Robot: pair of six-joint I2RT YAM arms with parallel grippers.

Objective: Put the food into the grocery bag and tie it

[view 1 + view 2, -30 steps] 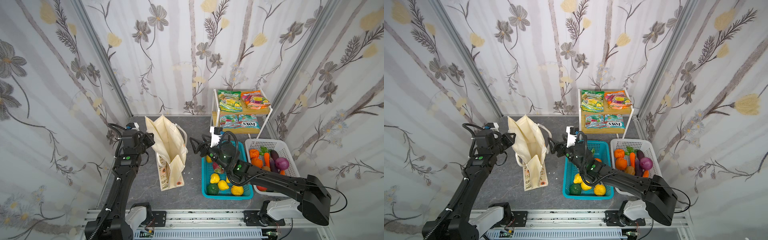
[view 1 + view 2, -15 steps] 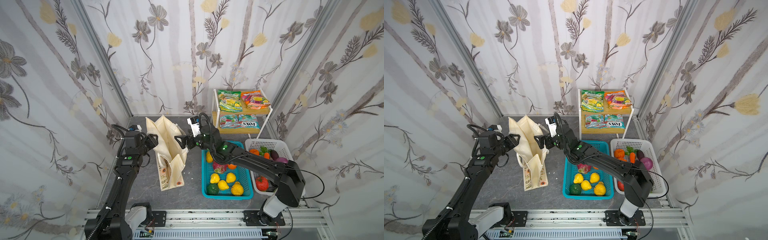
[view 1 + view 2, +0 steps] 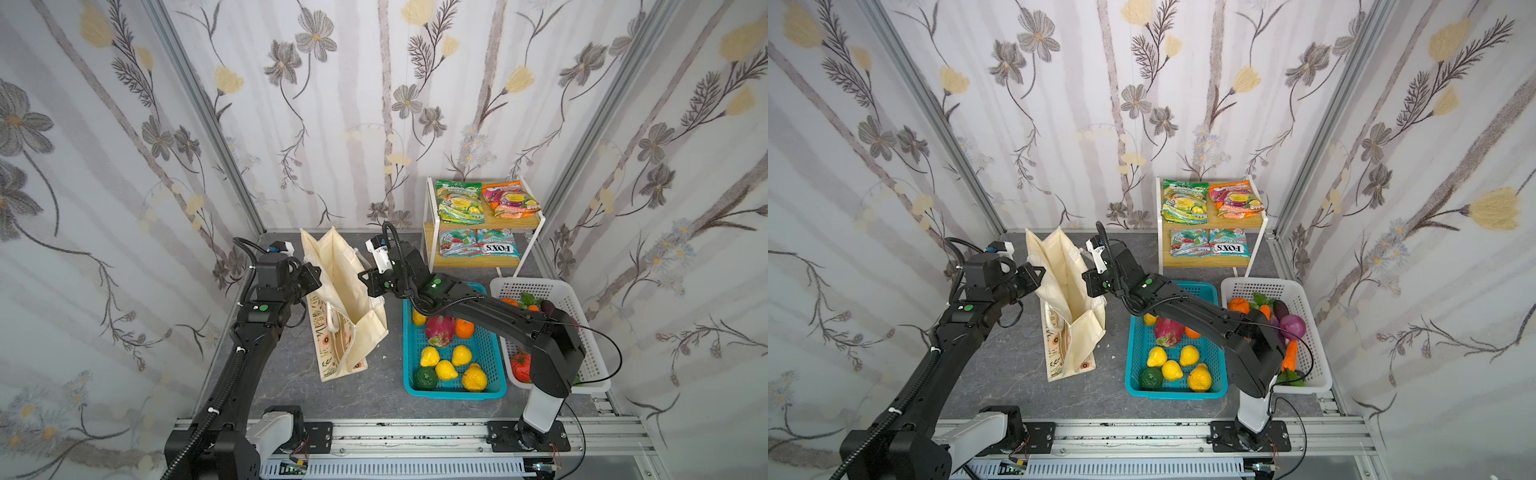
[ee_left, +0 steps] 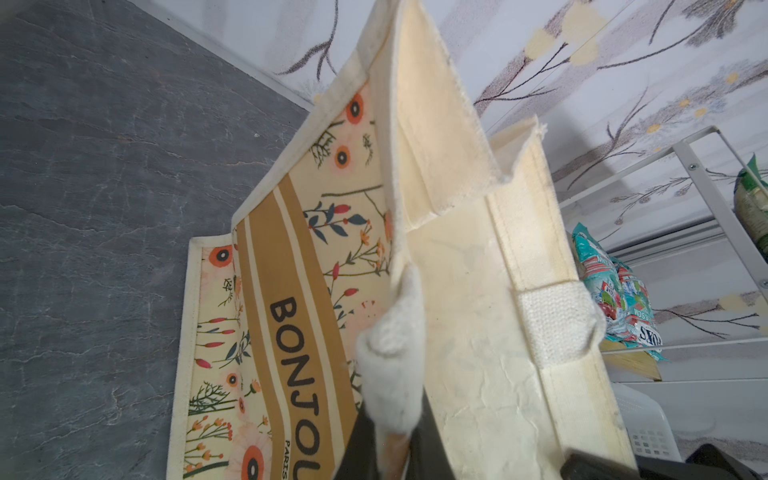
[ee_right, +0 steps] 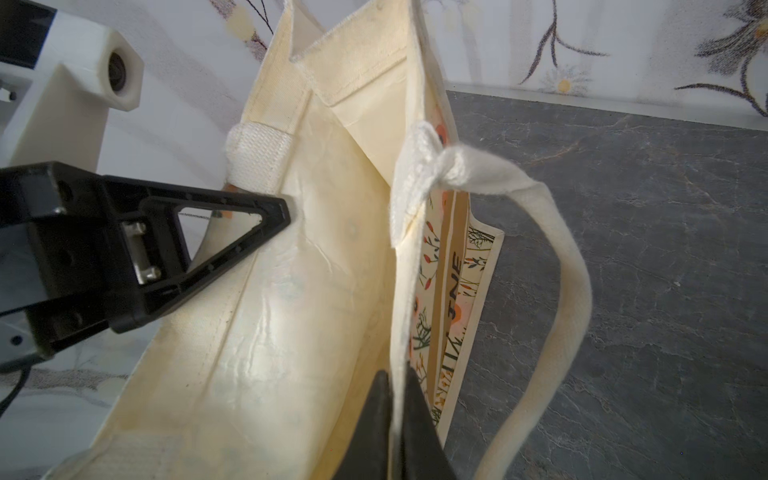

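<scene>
The grocery bag (image 3: 345,307), a large cream canvas tote with floral print, tan bands and thick white rope handles (image 5: 569,291), stands upright on the grey stone-patterned table (image 3: 291,374). Its mouth is open, and in both top views it is between the two arms.

The left gripper (image 4: 395,428) is at the top edge of the bag's left wall. In the left wrist view its black fingers are closed on this wall, just where one handle is fixed to it, and white cloth fills the space between them. The right gripper (image 5: 395,388) is at the opposite wall of the bag. In the right wrist view its two fingers are pressed together on the thin top edge of that wall. The loop of the other handle hangs outside the bag, beside them.

All the food in view lies outside the bag, on its right side in the top views. Near the bag stands a teal plastic basket (image 3: 453,394) with a pink toy dragon fruit (image 3: 438,330), an orange (image 3: 464,329) and yellow lemons (image 3: 445,370). Farther from the bag, a white plastic basket (image 3: 592,361) holds vegetables, among them a purple onion (image 3: 1292,325). Behind these, farther back than the bag, a white rack with wooden shelves (image 3: 469,261) carries a glossy green snack packet (image 3: 459,201) and an orange snack packet (image 3: 510,200).
</scene>
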